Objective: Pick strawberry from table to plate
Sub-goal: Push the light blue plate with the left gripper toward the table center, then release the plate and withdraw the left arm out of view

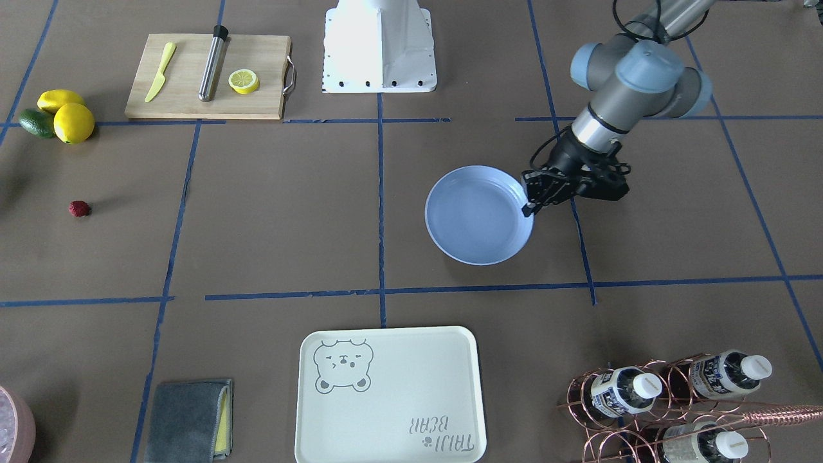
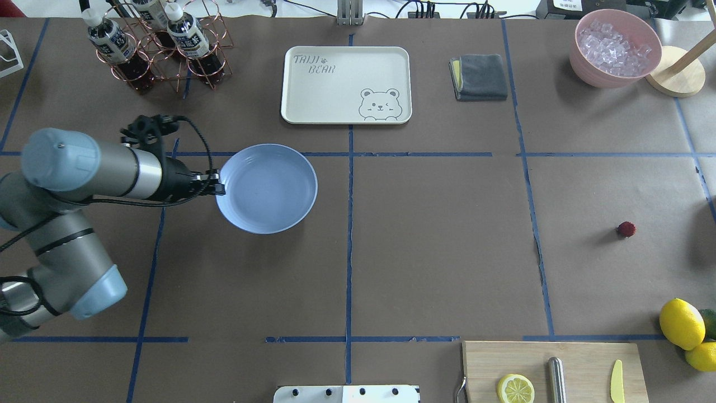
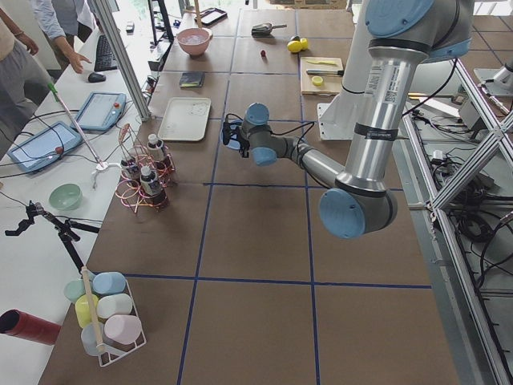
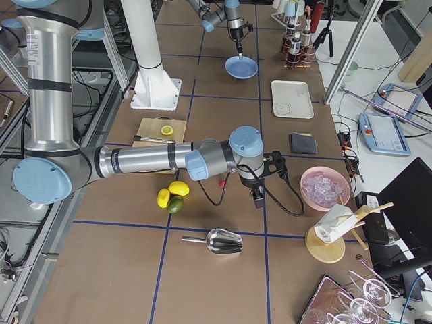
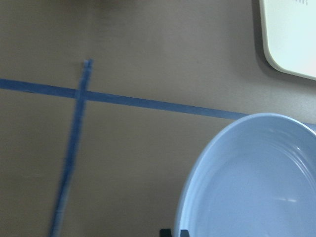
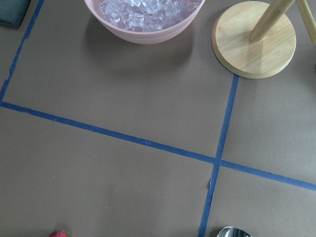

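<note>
The strawberry [image 1: 79, 208] [image 2: 626, 229] is a small dark-red berry lying alone on the brown table [image 2: 436, 240], far to the robot's right. It also peeks in at the bottom edge of the right wrist view [image 6: 59, 234]. The light-blue plate [image 1: 479, 215] [image 2: 267, 188] [image 5: 256, 182] is held over the table with nothing in it. My left gripper [image 1: 533, 200] [image 2: 216, 188] is shut on the plate's rim. My right gripper [image 4: 258, 201] shows best in the exterior right view, hanging over the table near the ice bowl. It is open.
Two lemons [image 2: 681, 323] and an avocado lie near the strawberry. A cutting board [image 2: 554, 372] holds a lemon slice, knife and steel rod. The bear tray [image 2: 347, 84], grey cloth [image 2: 479, 77], pink ice bowl [image 2: 614, 47] and copper bottle rack [image 2: 156, 45] line the far side.
</note>
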Motion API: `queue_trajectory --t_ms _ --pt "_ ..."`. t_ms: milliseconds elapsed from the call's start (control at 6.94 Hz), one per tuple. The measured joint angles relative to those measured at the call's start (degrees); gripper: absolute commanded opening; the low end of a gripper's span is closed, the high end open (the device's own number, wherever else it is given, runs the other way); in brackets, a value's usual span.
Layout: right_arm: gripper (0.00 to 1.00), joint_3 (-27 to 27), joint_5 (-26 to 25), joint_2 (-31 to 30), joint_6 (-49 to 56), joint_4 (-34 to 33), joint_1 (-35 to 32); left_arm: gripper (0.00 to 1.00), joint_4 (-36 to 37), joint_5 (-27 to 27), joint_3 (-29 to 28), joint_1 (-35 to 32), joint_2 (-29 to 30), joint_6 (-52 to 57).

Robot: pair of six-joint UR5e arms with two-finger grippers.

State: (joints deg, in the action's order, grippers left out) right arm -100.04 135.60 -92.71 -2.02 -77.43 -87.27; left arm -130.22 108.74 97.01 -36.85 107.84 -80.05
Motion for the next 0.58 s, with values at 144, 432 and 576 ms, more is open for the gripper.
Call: queue_trajectory --t_ms 144,432,576 --pt "1.0 0.1 0.0 -0.1 0.0 0.0 0.0 0.0 2.1 -2.7 -1.8 3.4 4.4 -2.6" --pt "1.0 0.3 0.0 -0.2 0.0 0.0 0.0 0.0 3.0 -5.3 -4.4 7.6 9.4 -3.9" --pt "1.0 0.3 0.0 -0.2 0.0 0.0 0.0 0.0 2.9 -5.7 -5.1 9.0 10.2 -3.9"
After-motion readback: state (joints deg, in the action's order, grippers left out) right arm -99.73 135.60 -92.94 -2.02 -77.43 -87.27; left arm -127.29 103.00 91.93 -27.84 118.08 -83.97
